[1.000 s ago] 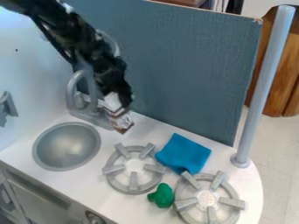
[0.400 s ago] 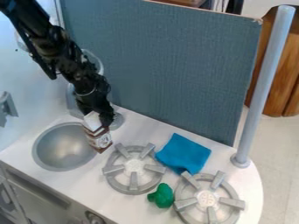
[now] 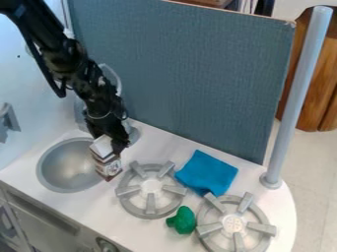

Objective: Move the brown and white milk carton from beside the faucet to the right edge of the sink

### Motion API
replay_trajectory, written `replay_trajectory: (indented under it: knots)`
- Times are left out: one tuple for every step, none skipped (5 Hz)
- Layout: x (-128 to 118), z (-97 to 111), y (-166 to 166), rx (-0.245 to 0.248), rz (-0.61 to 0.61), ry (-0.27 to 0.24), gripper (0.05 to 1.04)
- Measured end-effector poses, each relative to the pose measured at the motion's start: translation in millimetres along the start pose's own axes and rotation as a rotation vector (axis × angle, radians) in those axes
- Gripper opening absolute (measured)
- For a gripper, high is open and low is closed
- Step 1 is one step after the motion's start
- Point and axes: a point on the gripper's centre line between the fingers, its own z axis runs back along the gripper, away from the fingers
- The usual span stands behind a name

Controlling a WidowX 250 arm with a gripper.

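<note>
By the sink's (image 3: 54,170) right rim, the gripper (image 3: 109,140) pinches a box (image 3: 109,165) near its top, open only box-wide, maybe to keep its bottom down. Green toy (image 3: 183,220) and blue cloth (image 3: 206,172) lie between burners (image 3: 151,186), toward the white counter's (image 3: 72,204) front and back edges. Pale floor (image 3: 313,172) is right.
</note>
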Motion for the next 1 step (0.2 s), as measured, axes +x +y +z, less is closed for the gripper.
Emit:
replay_trajectory:
  knots:
    - [-17.3, -3.8, -5.8, -0.008, -0.011, 0.045, 0.818]
